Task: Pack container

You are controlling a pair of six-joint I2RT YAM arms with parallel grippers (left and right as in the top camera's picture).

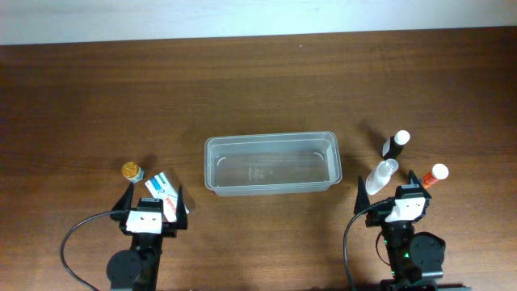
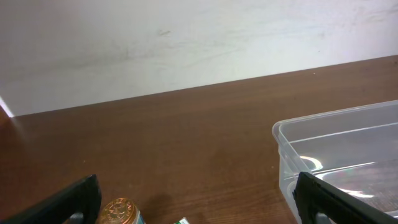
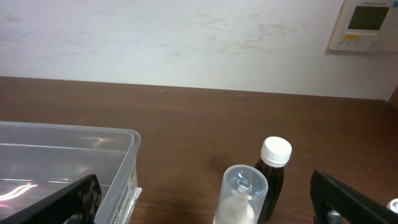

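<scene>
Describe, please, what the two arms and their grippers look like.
Both arms are black, with rounded joint housings and a white block at the wrist. The left gripper and right gripper each have two black, wedge-shaped fingers. A thin black cable loops out beside each arm. A small green light shows on the right arm.

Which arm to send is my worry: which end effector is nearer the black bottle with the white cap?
Right. The right end effector sits just short of the black bottle; the left end effector is far off, beyond the tub.
</scene>
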